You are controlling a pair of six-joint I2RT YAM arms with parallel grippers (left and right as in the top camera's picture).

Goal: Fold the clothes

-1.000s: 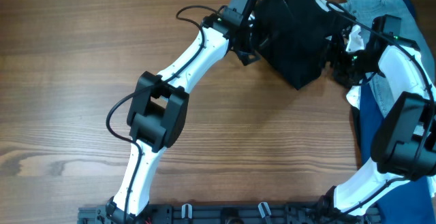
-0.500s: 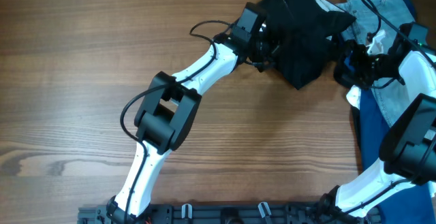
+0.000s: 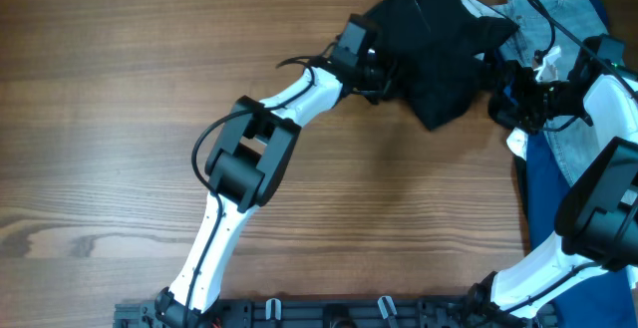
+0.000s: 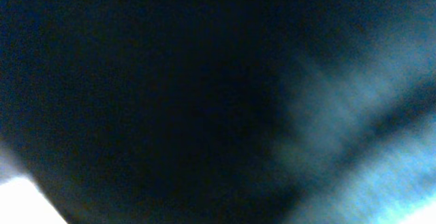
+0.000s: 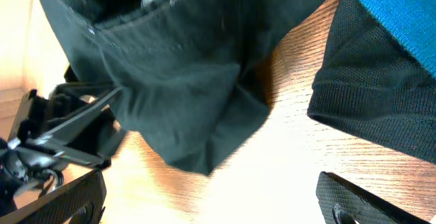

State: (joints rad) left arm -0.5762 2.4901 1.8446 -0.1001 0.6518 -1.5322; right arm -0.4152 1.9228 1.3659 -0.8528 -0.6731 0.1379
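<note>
The clothes (image 3: 439,44), a crumpled black garment, lie at the table's far right of middle. My left gripper (image 3: 384,69) is pressed into the garment's left edge, and its fingers are lost against the black cloth. Dark, blurred fabric (image 4: 170,94) fills the left wrist view, so the jaws are hidden there. My right gripper (image 3: 503,94) is at the garment's right side. In the right wrist view it (image 5: 211,203) stands wide open over bare wood, with the black garment's hanging corner (image 5: 197,129) just beyond its fingertips (image 5: 354,200).
Light blue jeans (image 3: 543,9) lie at the far right corner. Dark blue fabric (image 3: 558,198) covers the table's right edge under the right arm. A dark mesh item (image 5: 381,94) and bright blue cloth (image 5: 402,13) lie close to the right gripper.
The left gripper has moved right into the black garment's left edge and narrowed. The right arm shifted slightly right at first, then stayed put with its jaws wide.
</note>
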